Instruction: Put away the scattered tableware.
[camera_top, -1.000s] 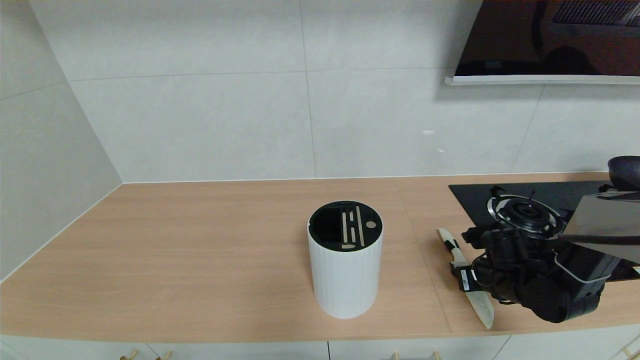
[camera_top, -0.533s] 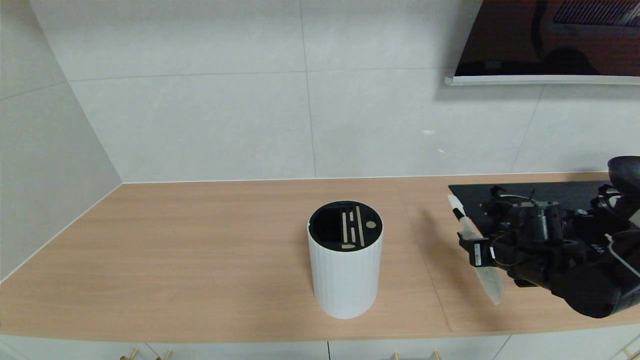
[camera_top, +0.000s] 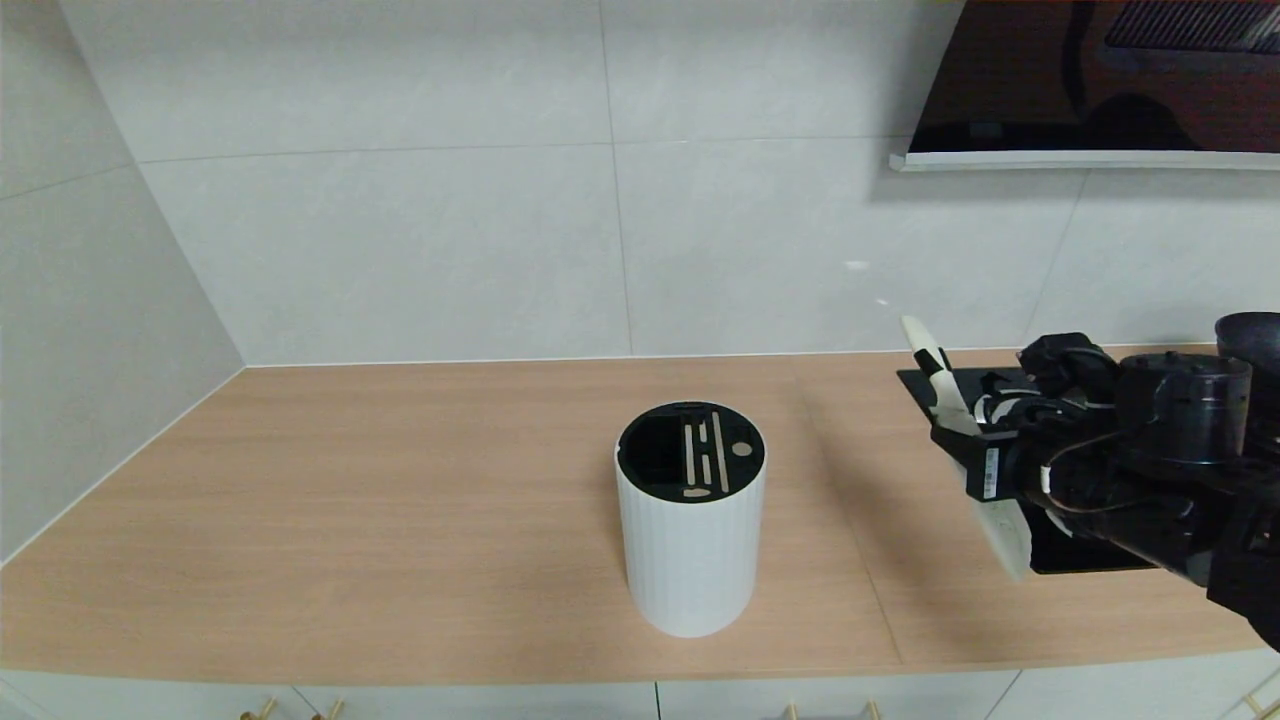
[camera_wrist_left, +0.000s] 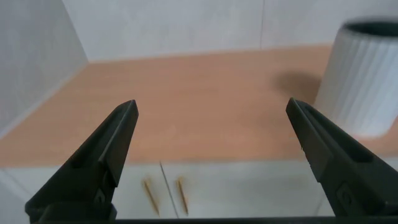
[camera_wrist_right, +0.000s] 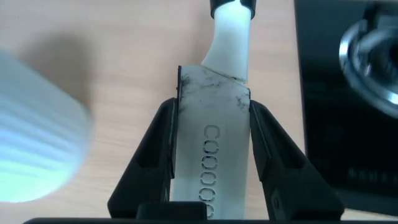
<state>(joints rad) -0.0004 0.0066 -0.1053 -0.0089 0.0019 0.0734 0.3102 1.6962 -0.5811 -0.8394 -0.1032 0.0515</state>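
One knife (camera_top: 938, 390) hung above the table (camera_top: 400, 500), blade pinched in the right gripper (camera_top: 985, 465), handle tilted up and back, tip down, the slotted white holder (camera_top: 690, 520) well apart to its left.

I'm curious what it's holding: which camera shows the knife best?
The head view: it shows the whole knife, handle to blade, held above the counter by the right pincer. The right wrist view shows a close-up of the blade clamped in that pincer. The left wrist view faces the white holder instead.
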